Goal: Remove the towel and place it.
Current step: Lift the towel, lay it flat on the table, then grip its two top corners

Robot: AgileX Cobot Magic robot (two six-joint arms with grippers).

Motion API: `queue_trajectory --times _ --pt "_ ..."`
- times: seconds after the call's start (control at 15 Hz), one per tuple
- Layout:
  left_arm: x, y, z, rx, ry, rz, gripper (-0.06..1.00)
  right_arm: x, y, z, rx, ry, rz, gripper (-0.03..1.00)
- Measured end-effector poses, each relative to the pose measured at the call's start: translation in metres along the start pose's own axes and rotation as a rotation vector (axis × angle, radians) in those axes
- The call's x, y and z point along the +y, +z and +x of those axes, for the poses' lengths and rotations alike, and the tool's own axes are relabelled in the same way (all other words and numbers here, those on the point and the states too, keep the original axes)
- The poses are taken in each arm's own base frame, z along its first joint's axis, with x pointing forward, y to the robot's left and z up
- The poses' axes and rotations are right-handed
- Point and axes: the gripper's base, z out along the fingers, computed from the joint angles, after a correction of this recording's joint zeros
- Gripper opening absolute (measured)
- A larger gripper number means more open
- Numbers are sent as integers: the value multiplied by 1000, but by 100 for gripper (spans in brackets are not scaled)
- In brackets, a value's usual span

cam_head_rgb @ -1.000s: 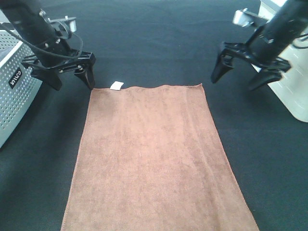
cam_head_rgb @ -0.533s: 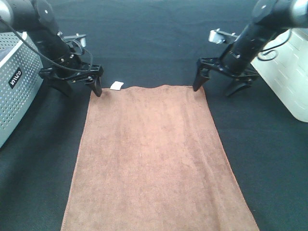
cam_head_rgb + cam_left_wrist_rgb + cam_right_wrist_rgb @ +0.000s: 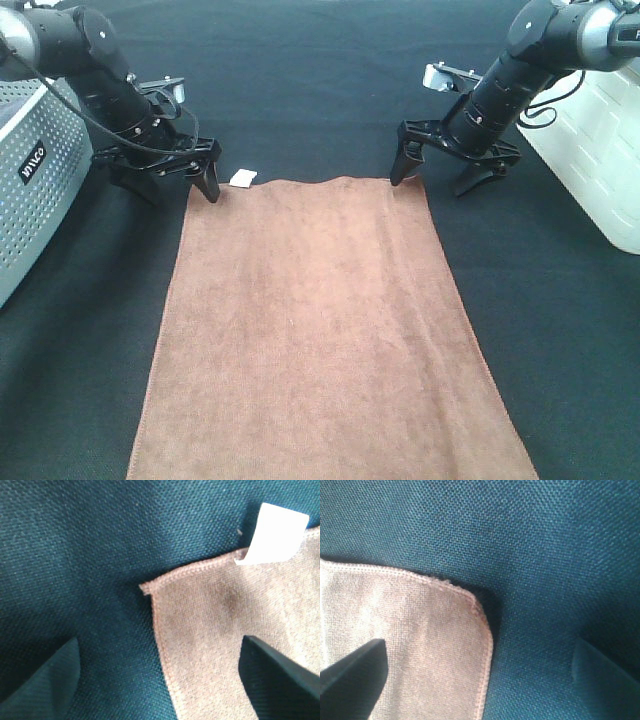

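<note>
The brown towel [image 3: 310, 320] lies flat on the black cloth, with its white tag [image 3: 242, 178] at the far left corner. My left gripper [image 3: 168, 186] is open and low, straddling that far left corner. The left wrist view shows the corner [image 3: 200, 645] between the open fingers [image 3: 280, 680] and the tag to the right of them. My right gripper [image 3: 435, 178] is open and low at the far right corner. The right wrist view shows that corner [image 3: 420, 645] between its fingers [image 3: 350, 680]. Neither gripper holds anything.
A grey perforated box [image 3: 30, 170] stands at the left edge, close to the left arm. A white container [image 3: 600, 150] stands at the right edge, behind the right arm. The black table cloth [image 3: 300, 80] covers the whole surface.
Both grippers have come down and inward to the towel's far corners, the right one the farthest. The towel has not moved.
</note>
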Motion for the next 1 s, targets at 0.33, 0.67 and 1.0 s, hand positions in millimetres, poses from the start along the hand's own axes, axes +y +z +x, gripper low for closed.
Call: queue_trajectory --times 0.33,0.67,1.0 --pt "-14 4 2 15 -58 98 80 6 4 -2 -18 19 -36 83" --pt "-41 12 5 29 -47 136 72 50 19 2 -7 -114 6 78" --pt "-40 15 5 24 -52 132 49 46 21 2 -11 -150 63 55"
